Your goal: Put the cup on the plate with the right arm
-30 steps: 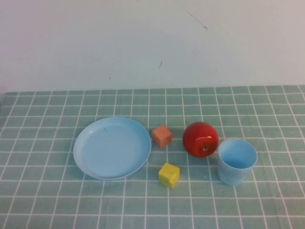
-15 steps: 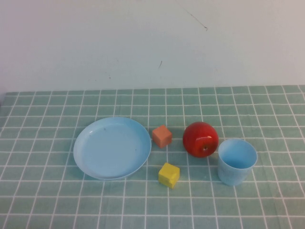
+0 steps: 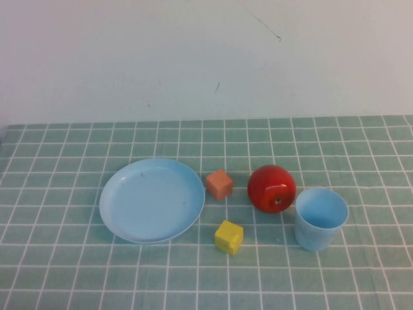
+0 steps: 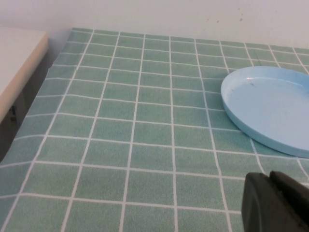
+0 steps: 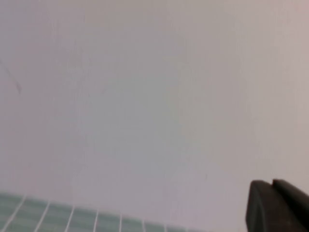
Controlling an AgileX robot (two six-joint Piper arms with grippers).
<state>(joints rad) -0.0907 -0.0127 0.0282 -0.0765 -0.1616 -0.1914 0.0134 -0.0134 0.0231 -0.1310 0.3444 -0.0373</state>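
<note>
Light blue cup (image 3: 321, 219) upright and empty at right, round light blue plate (image 3: 151, 200) well apart at left

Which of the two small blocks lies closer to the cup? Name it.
The yellow block, nearer the camera than the apple, lies closer to the cup; the orange block sits beside the plate. Neither pincer is near: each shows only in its wrist view.

High view: no part of either arm is in frame.

Left wrist view: the left gripper (image 4: 276, 203) appears only as a matt black block in 1 corner, with rounded edges and 1 narrow seam dividing it into 2 parts.

Right wrist view: the right gripper (image 5: 277, 205) shows the same: a matt black, round-edged block with 1 seam. No cables, screws or markings are visible on either.
</note>
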